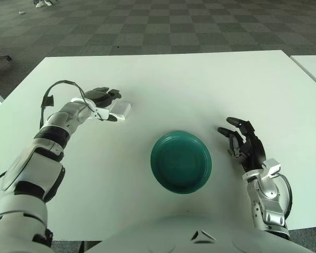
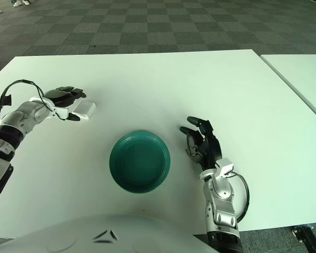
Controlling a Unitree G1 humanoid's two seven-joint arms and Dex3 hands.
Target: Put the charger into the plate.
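A small white charger [image 1: 120,109] lies flat on the white table [image 1: 200,84], left of centre. My left hand [image 1: 106,104] is right beside it on its left, fingers spread around its near end, not closed on it. A dark green plate [image 1: 180,162] sits in the middle near the front edge, with nothing in it. My right hand [image 1: 243,143] shows just right of the plate, fingers relaxed and holding nothing.
A second white table [image 1: 313,66] stands at the far right, across a narrow gap. Dark checkered carpet lies beyond the far table edge. A black cable [image 1: 52,90] loops over my left forearm.
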